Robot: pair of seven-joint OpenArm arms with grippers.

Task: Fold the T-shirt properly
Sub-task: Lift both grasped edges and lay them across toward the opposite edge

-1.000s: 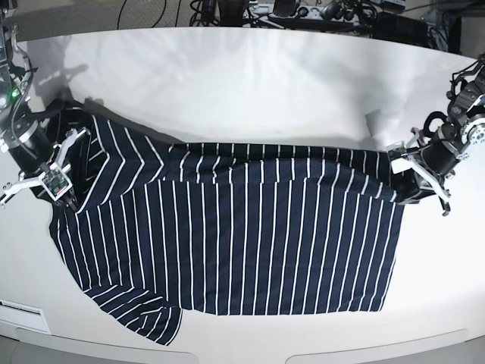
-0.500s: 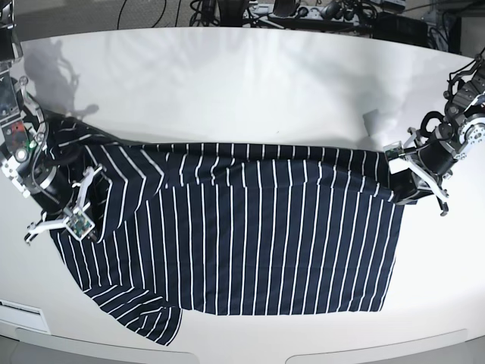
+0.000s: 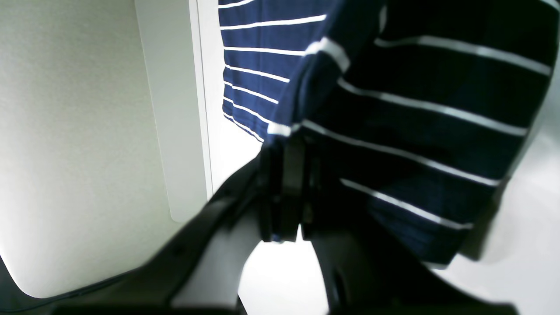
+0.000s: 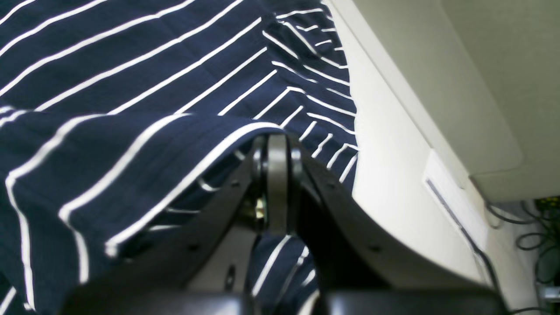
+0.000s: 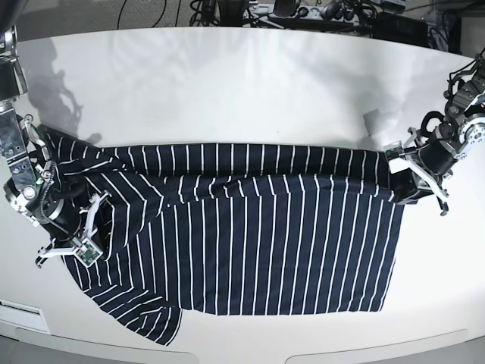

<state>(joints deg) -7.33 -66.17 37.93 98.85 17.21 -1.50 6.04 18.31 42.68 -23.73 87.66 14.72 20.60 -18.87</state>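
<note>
The T-shirt (image 5: 250, 243), dark navy with thin white stripes, lies spread across the white table (image 5: 242, 91), with its far edge folded over toward the front. My right gripper (image 5: 92, 241) is at the shirt's left side in the base view. In the right wrist view it (image 4: 277, 142) is shut on a fold of the striped cloth (image 4: 131, 144). My left gripper (image 5: 399, 191) is at the shirt's right edge. In the left wrist view it (image 3: 286, 140) is shut on the shirt (image 3: 415, 109), which drapes over it.
Cables and equipment (image 5: 303, 11) lie along the table's far edge. A white label (image 5: 19, 311) sits at the front left rim. A small crease (image 5: 375, 120) marks the table cover beyond the shirt's right end.
My right gripper has moved toward the front of the table with the shirt's left edge, drawing that fold down. The left gripper has stayed in place, still shut on the right edge.
</note>
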